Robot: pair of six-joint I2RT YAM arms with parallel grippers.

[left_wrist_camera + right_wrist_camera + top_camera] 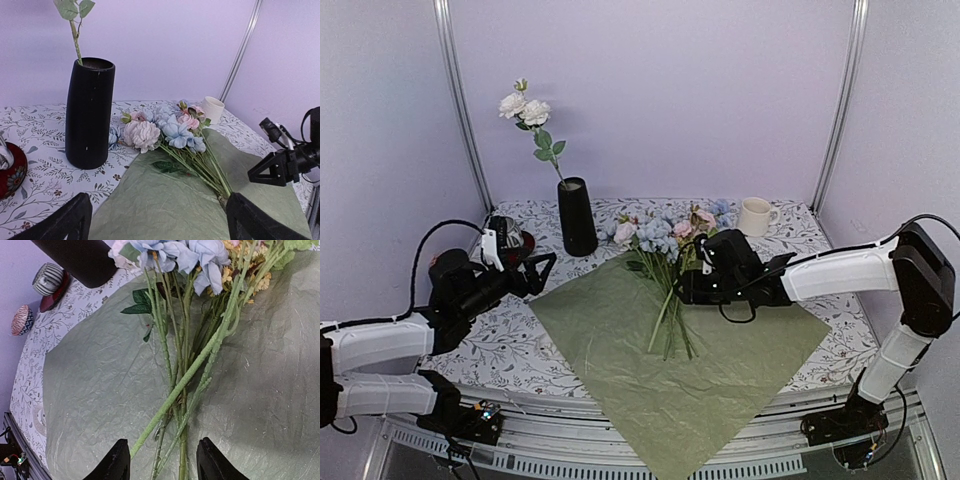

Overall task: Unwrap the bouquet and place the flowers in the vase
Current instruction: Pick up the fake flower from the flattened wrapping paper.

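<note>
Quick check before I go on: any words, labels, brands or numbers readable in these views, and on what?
No text can be read in any view.
The vase, mug and paper are plain, with no label.
The tablecloth has a leaf print only.
The boards at the arm bases: any markings are too small to read.

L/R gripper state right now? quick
Left gripper: open, nothing between the fingers.
Right gripper: half open and closing, fingers either side of the stems of the flowers on the paper; no clamp visible.
</note>
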